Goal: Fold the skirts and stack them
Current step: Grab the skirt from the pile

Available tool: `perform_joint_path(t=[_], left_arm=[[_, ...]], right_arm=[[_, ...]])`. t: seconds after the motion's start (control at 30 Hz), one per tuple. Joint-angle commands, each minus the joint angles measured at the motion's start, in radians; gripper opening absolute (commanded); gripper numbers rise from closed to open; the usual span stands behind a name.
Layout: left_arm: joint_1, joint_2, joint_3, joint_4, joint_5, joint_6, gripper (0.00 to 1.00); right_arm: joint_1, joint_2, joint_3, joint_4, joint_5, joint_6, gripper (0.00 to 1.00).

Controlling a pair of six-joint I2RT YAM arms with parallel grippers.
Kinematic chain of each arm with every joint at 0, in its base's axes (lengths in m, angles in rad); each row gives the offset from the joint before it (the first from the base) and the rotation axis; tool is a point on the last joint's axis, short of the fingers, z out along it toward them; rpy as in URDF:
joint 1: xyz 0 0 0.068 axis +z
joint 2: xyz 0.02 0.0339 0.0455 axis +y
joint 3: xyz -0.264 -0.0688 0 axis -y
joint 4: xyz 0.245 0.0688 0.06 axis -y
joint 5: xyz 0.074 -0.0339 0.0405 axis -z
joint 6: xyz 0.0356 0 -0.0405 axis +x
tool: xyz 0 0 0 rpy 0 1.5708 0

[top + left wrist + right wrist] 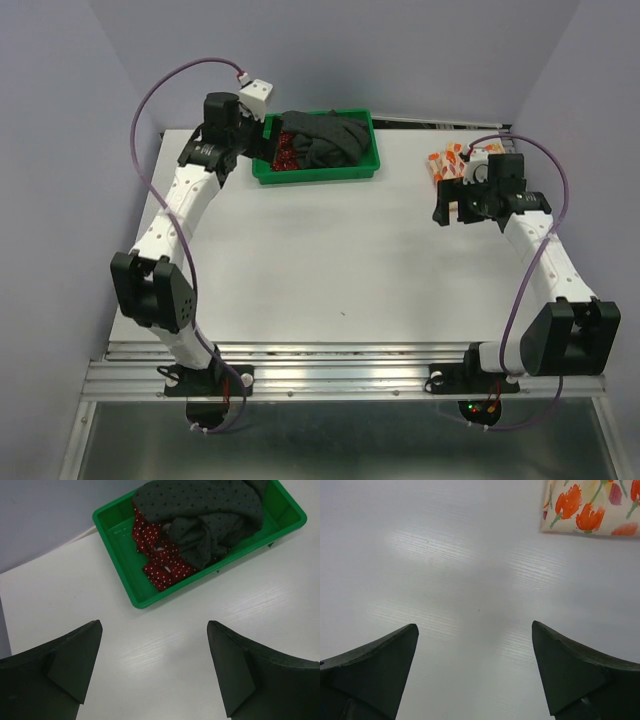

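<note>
Hovering empty, jaws wide: left gripper (154,625) by green plastic tray (120,535), 12 o'clock; right gripper (475,626) by orange-floral cloth skirt (590,507), 2 o'clock.

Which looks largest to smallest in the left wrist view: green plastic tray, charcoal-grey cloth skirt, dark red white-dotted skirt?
1. green plastic tray
2. charcoal-grey cloth skirt, cut off at the top edge
3. dark red white-dotted skirt, partly buried under the grey one
</note>
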Motion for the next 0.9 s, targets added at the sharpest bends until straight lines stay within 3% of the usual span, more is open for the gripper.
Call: perform_joint_path(t=[0.0,0.17,0.5,0.6,0.67,0.73,0.87], left_arm=[[-0.026,0.161,0.163,0.054,0.032,-0.083,0.96],[-0.057,0.330,0.303,0.089,0.083,-0.128,0.94],[-0.082,0.544,0.348,0.266,0.205,-0.226,0.93],[-0.083,0.586,0.368,0.287,0.202,-0.226,0.79],[-0.083,0.610,0.379,0.283,0.185,-0.226,0.64],[-0.078,0.610,0.374,0.281,0.193,-0.226,0.59],[-0.077,0.587,0.339,0.277,0.228,-0.194,0.57]], right_arm=[[-0.001,0.010,0.059,-0.002,0.024,-0.004,1.00],[-0.001,0.033,0.080,-0.013,0.036,-0.007,1.00],[-0.001,0.082,0.088,-0.016,0.034,-0.008,1.00],[-0.001,0.086,0.090,-0.019,0.037,-0.008,1.00],[-0.001,0.085,0.090,-0.019,0.039,-0.010,1.00],[-0.001,0.085,0.088,-0.019,0.041,-0.010,1.00],[-0.001,0.091,0.083,-0.016,0.033,-0.008,1.00]])
